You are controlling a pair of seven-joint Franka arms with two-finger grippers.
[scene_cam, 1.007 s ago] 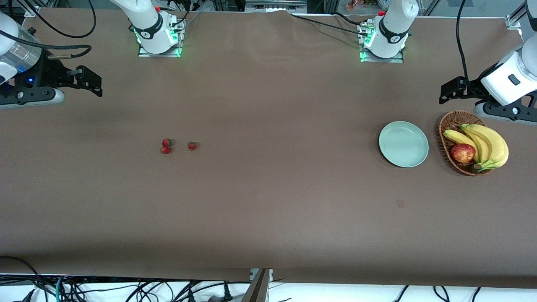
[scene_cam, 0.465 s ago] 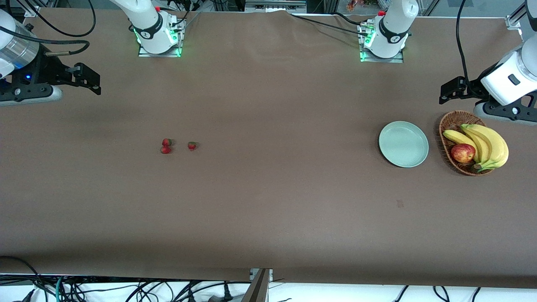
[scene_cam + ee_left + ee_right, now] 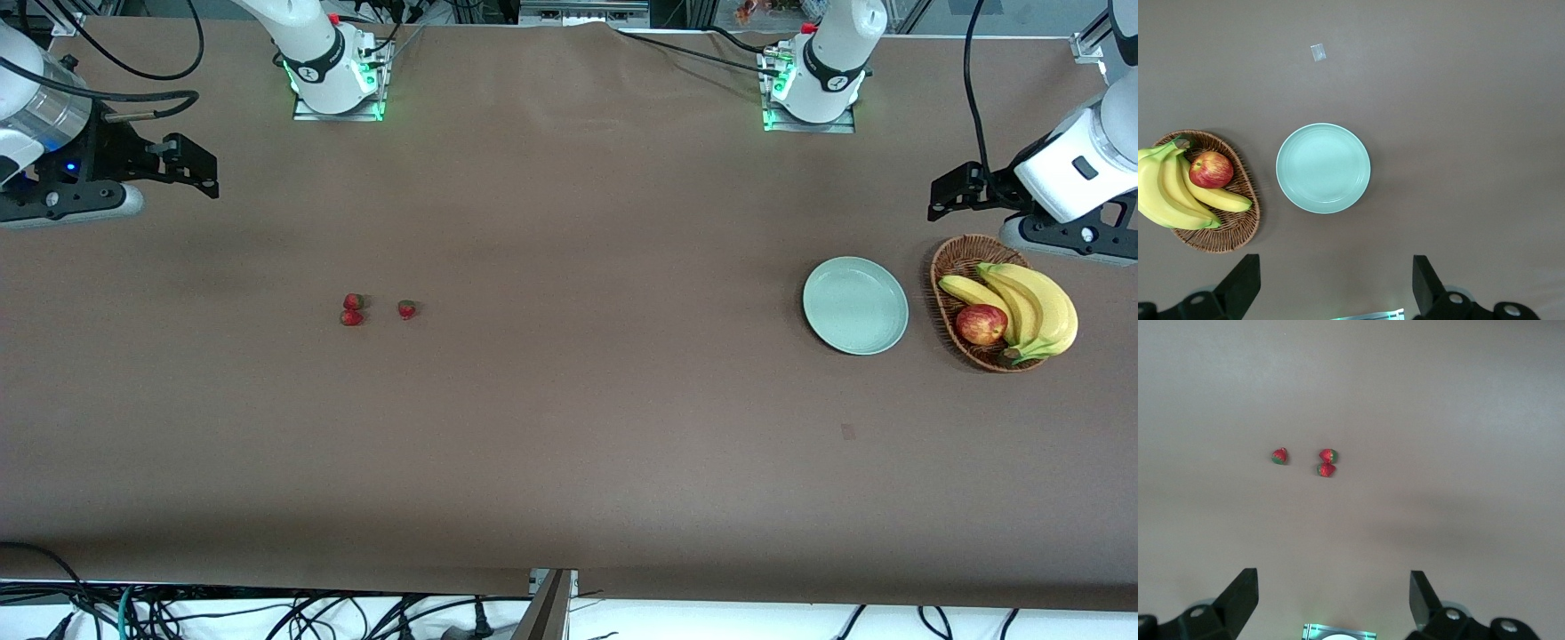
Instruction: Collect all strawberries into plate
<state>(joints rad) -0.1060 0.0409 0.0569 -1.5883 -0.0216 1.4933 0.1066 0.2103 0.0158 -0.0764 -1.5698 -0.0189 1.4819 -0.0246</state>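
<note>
Right gripper (image 3: 200, 169): hanging wide open and empty over bare table (image 3: 569, 444) at the right arm's end. Left gripper (image 3: 947, 194): hovering spread wide, empty, above table just beside wicker basket (image 3: 944, 271) holding bananas (image 3: 1036, 307) and apple (image 3: 981, 324). Strawberries (image 3: 353, 309): lying on table, two touching, third (image 3: 407, 308) just beside, well apart from plate (image 3: 855, 305). Plate sitting next to basket.
</note>
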